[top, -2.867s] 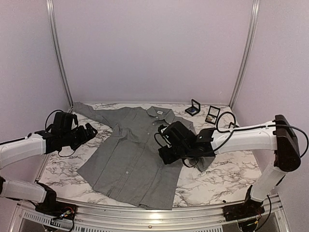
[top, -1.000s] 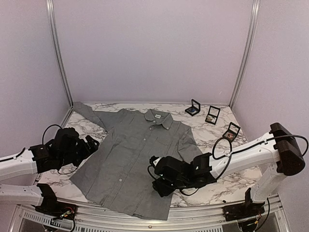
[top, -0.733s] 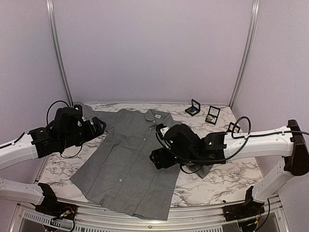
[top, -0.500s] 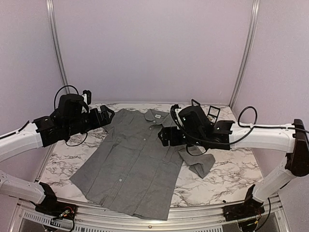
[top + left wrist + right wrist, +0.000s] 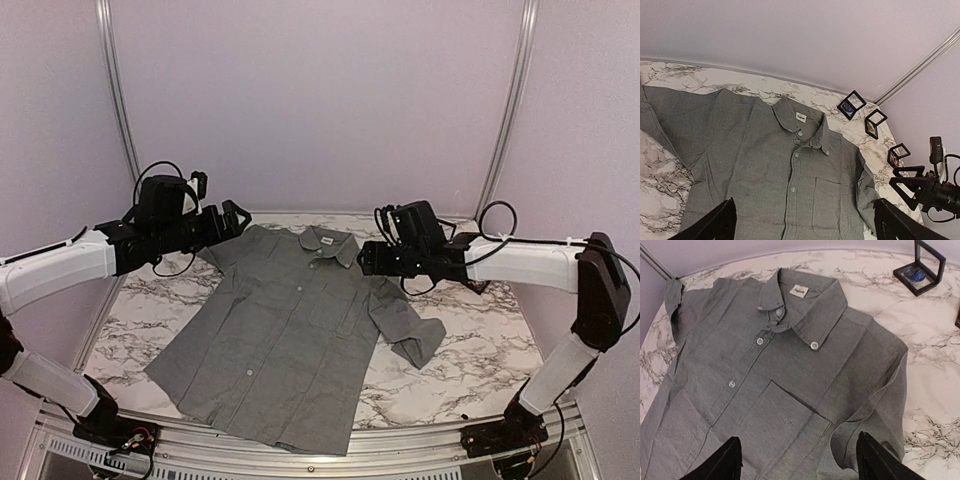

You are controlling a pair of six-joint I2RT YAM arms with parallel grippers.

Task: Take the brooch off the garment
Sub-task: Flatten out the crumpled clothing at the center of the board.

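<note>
White marble-look counter (image 5: 470, 360), grey veining. Plain pale lilac back wall (image 5: 320, 100) at 12 o'clock; matching side walls (image 5: 50, 130) at 9 and 3. Aluminium posts (image 5: 118, 110) in rear corners, 11 and 1 o'clock. Metal frame rail (image 5: 400, 442) along 6 o'clock edge. Soft, even light.

Held aloft on both sides, elbows out, forearms angled inward toward each other. With the left tool (image 5: 236, 217) spread wide and gripping nothing, aimed rightward and slightly down. With the right tool (image 5: 366, 257) likewise wide apart and gripping nothing, aimed leftward, well apart from its partner.
</note>
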